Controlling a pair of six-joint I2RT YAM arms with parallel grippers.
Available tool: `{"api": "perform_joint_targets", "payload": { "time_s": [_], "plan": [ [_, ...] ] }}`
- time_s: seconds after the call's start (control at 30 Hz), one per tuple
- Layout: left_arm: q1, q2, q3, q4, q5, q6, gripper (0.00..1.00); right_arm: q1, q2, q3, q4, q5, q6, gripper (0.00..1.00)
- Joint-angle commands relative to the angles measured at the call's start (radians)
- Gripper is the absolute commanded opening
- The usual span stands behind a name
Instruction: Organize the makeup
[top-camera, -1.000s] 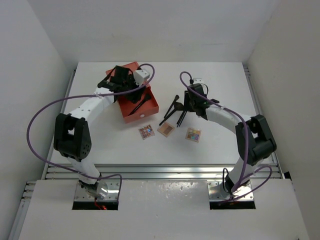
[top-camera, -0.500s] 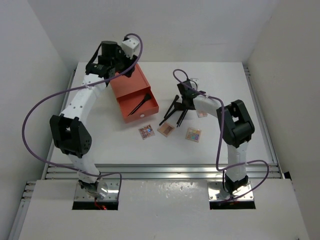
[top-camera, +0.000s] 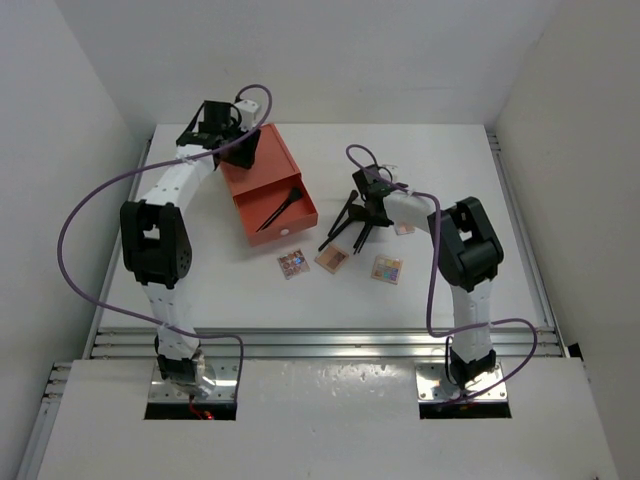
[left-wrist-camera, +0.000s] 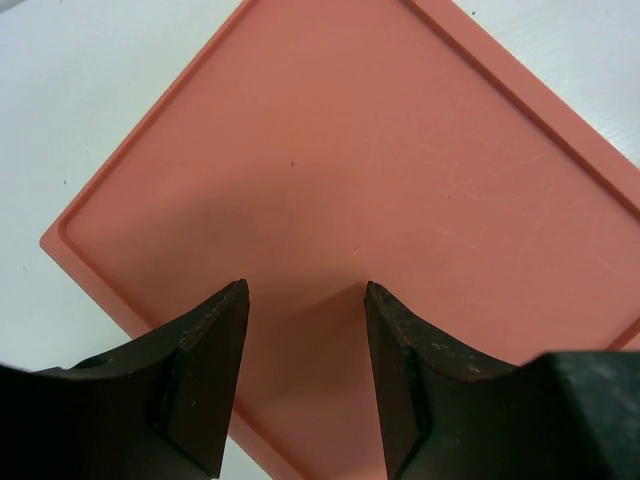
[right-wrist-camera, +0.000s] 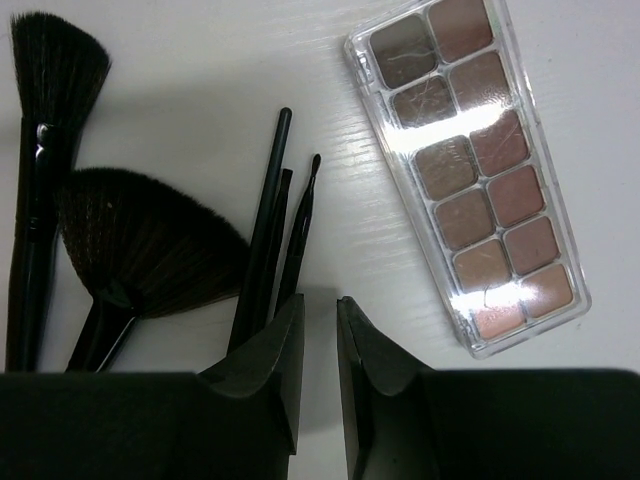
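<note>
- Left tool (left-wrist-camera: 305, 290): released, its jaws partly open and holding nothing. It hovers over the closed lid of the orange box (top-camera: 262, 160), near the box's far left corner. The judged risk is that any press or sideways push on that smooth lid slides the whole box across the counter (top-camera: 200, 270) rather than doing useful work.
- Open drawer (top-camera: 285, 215): one black brush (top-camera: 281, 208) already lies in it on a diagonal. If the box gets shoved or the drawer is closed carelessly, that brush could jam at the front edge.
- Three small palettes (top-camera: 293, 263) (top-camera: 331, 259) (top-camera: 387, 269): in a loose row on the counter nearer the arm bases, well apart from the drawer and untouched – most of the sorting looks undone.
- Brush pile (top-camera: 345, 222): a powder brush (right-wrist-camera: 50, 120), a fan brush (right-wrist-camera: 150, 250) and a bunch of thin brushes (right-wrist-camera: 270, 230) that touch one another.
- Right tool (right-wrist-camera: 320, 310): jaws parted only to a slit, with bare counter showing between them (nothing gripped). It sits just beside the thin brushes, whose handles run under its left finger. With so narrow a gap it may land on top of a handle and roll it away, or pinch two brushes at once because they lie together.
- Long palette (right-wrist-camera: 465, 170): flat on the counter just right of the tool – a sideways sweep of the wrist could knock it off line.
</note>
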Motion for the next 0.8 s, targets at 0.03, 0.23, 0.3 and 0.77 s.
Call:
{"api": "perform_joint_targets", "payload": {
  "time_s": [0.03,0.23,0.3,0.77],
  "plan": [
    [0.005,0.002,0.006,0.038,0.0,-0.046,0.56,0.001,0.0,0.038,0.013,-0.028,0.007,0.2],
    [0.014,0.011,-0.025,0.038,0.02,-0.065,0.56,0.0,-0.027,0.005,0.032,-0.087,0.039,0.21],
    [0.014,0.011,-0.025,0.038,0.03,-0.065,0.56,0.004,-0.039,0.002,0.026,-0.094,0.052,0.21],
    [0.014,0.02,-0.043,0.038,0.049,-0.074,0.56,0.018,-0.096,-0.04,0.059,-0.104,0.052,0.23]
  ]
}}
